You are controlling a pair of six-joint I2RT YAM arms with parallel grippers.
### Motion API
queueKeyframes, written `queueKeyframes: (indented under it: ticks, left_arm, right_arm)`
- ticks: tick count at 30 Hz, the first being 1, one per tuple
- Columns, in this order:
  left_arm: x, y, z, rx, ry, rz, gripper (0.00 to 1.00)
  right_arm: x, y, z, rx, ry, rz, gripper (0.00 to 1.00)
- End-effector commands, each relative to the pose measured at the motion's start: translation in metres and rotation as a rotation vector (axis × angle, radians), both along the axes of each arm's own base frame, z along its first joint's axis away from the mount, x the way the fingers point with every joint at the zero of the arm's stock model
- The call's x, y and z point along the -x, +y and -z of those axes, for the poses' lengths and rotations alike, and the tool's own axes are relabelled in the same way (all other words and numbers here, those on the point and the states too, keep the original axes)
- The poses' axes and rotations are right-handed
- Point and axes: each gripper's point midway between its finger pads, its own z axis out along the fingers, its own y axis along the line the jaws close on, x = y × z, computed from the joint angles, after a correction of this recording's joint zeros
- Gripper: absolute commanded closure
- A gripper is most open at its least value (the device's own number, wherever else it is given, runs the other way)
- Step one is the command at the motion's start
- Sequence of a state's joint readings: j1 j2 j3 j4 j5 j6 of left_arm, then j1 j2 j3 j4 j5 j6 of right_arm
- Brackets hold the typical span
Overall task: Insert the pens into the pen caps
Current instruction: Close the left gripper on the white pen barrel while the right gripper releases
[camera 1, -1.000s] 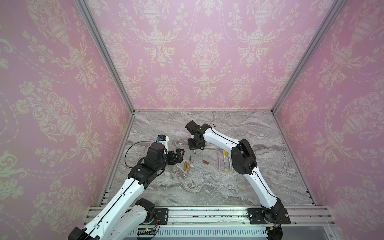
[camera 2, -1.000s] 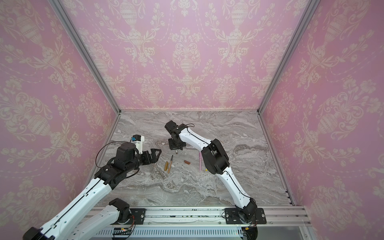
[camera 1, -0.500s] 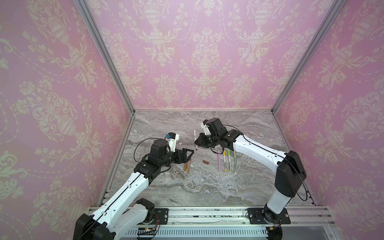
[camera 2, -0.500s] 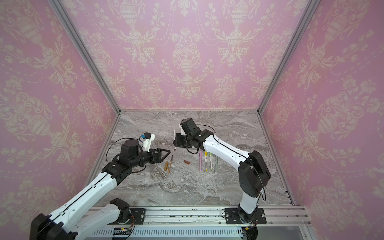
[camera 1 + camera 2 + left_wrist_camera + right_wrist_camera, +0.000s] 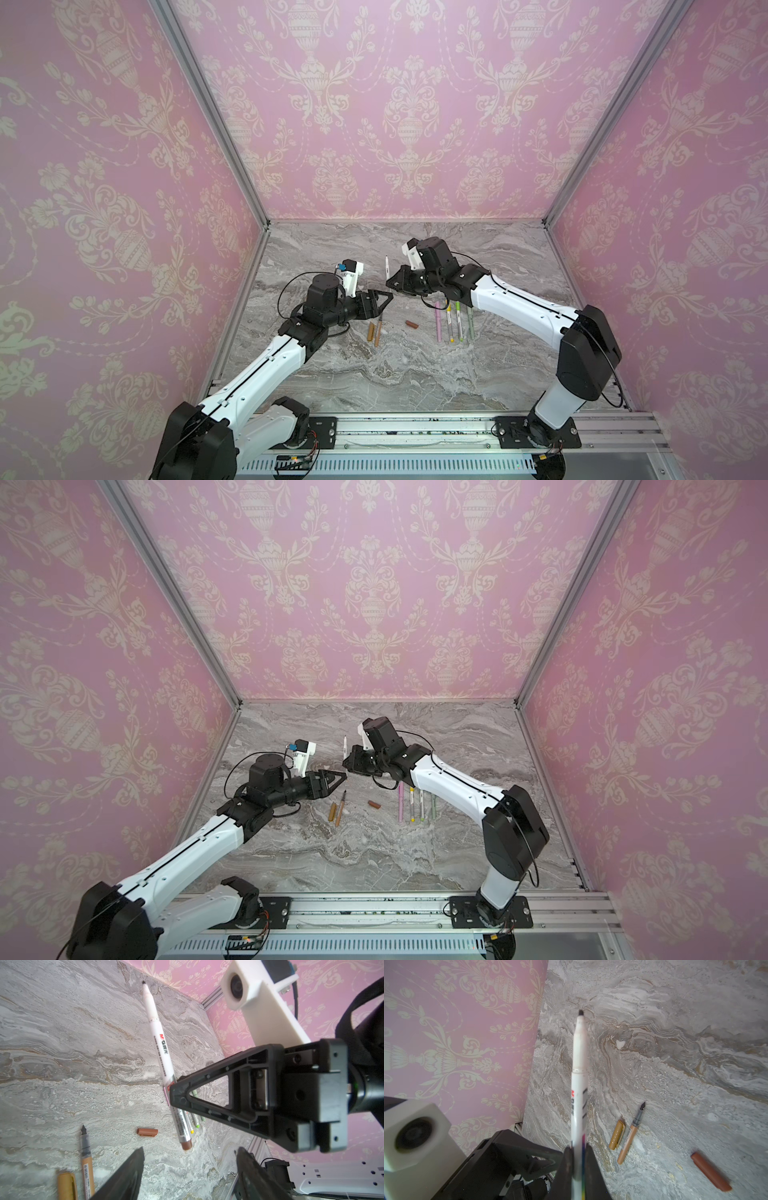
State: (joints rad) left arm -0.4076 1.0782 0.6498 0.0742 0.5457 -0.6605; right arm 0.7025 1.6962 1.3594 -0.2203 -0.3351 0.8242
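The right gripper has its jaws pinched on the white pen, low on the barrel, and holds it clear of the counter. In both top views the pen's long axis runs 12 to 6, with the black tip at 12 and the brown end at 6 (how steeply it tilts I cannot tell).

The left gripper sits just beside the right one, at about 7 o'clock from it, with its nose aimed toward 2. Its jaws are spread and hold nothing. In the left wrist view the pen's brown end lies just ahead of the gap between those jaws, not inside it.

The brown cap lies flat on the counter at about 5 o'clock from both grippers, near them but touching neither, with its axis roughly 10 to 4.

The tip that must enter the cap points away from the cap and from the left gripper. The likely next move is therefore for the free left arm either to take the brown end or to drop toward 5 for the cap.

The tan pen and tan cap lie side by side at 6, apart from each other. Four pens in a row at 3 o'clock from the brown cap appear capped.
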Motion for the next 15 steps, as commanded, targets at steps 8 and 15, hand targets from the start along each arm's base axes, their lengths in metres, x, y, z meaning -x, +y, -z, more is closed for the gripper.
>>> queueKeyframes:
  ticks: [8, 15]
  left_arm:
    - [-0.007, -0.004, 0.006, 0.020, 0.019, -0.001, 0.40]
    - [-0.011, -0.003, 0.006, 0.015, 0.016, -0.018, 0.56]
  right_arm:
    - [0.014, 0.012, -0.015, -0.061, -0.014, -0.044, 1.00]
    - [0.018, 0.015, -0.019, -0.050, -0.035, -0.067, 1.00]
